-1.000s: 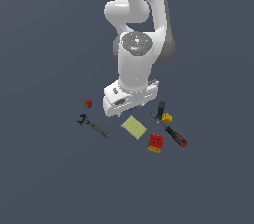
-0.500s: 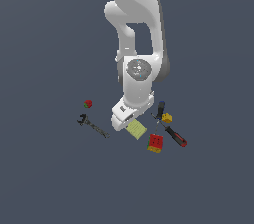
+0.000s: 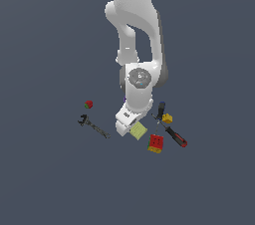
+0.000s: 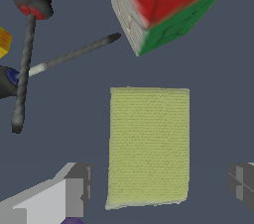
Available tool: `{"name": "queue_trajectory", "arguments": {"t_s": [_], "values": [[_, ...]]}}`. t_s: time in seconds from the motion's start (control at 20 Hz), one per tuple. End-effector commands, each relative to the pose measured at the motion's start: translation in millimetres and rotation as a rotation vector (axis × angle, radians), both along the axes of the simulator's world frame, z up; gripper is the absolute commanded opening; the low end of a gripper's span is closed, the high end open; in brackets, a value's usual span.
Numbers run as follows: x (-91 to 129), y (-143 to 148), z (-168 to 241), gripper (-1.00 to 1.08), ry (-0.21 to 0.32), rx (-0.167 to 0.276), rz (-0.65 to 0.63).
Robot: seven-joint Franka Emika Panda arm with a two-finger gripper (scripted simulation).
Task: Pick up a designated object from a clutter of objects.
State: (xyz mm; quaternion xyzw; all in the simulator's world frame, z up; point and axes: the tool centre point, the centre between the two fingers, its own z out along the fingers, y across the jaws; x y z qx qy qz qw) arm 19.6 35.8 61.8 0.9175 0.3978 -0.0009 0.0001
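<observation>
The white arm's gripper (image 4: 154, 183) is hovering low over the flat, pale yellow-green rectangular block (image 4: 149, 144), its grey fingers (image 4: 74, 181) standing wide apart on either side without touching it. The block is lying flat on the dark floor, near the red-and-yellow cube (image 3: 156, 143) and the red-handled screwdriver (image 3: 176, 136).

one yellow-green block (image 4: 149, 144), one cube (image 3: 156, 143), one ball (image 3: 88, 104), one wrench (image 3: 93, 126)

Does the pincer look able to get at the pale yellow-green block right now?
Probably yes. In the wrist view the yellow-green block lies flat between the open pincer fingers, top uncovered; the multicolored cube sits apart from it.
</observation>
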Motion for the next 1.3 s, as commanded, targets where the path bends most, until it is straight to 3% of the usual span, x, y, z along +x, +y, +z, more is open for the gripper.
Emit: {"name": "queue_trajectory", "arguments": {"t_s": [0.0, 1.0, 1.05, 1.25], "values": [[0, 0, -2, 1.0, -0.002, 0.001, 0.008], [0, 0, -52, 1.0, -0.001, 0.001, 0.008], [0, 0, -52, -1.0, -0.001, 0.001, 0.008], [0, 0, -52, -1.0, -0.001, 0.001, 0.008]]}}
